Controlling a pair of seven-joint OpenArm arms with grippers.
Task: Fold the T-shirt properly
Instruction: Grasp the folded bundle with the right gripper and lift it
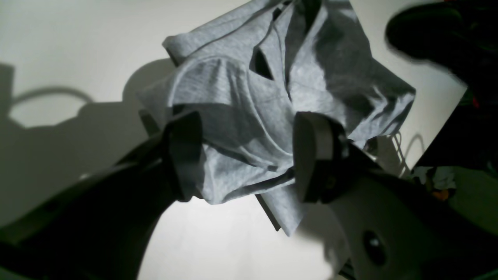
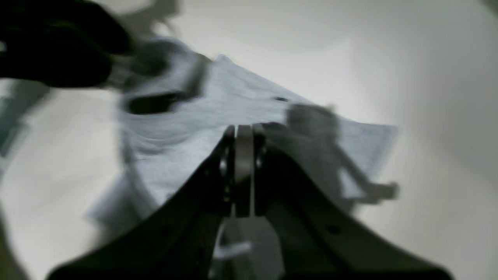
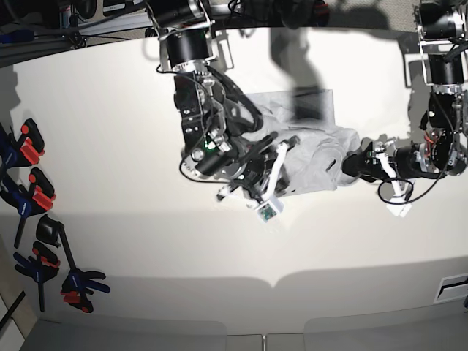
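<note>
**Shirt still bunched at mid-worktop, both arms at its edges**

Worktop [image 3: 110, 146]: wide, pale, bare around the cloth; a row of clamps [image 3: 36, 241] lies along its far left edge in the base view.

T-shirt [image 3: 307, 157]: grey heap near the worktop's centre, rumpled, with deep ridges and overlapping layers; no lettering shows. Not yet flat, so I judge the fold proper has not begun.

Right hand [image 2: 243, 134]: jaws pressed together, tips at the cloth's near edge. The wrist view is blurred; whether fabric is pinched between them I cannot tell.

Left hand [image 1: 249, 155]: jaws part open, straddling a raised fold at the shirt's other side, nothing clamped.

Judgement on the step: spreading comes first. Best to catch one layer only, at a hem or shoulder seam, lift just clear, and draw the two hands apart evenly so creases pull out rather than twist.
</note>
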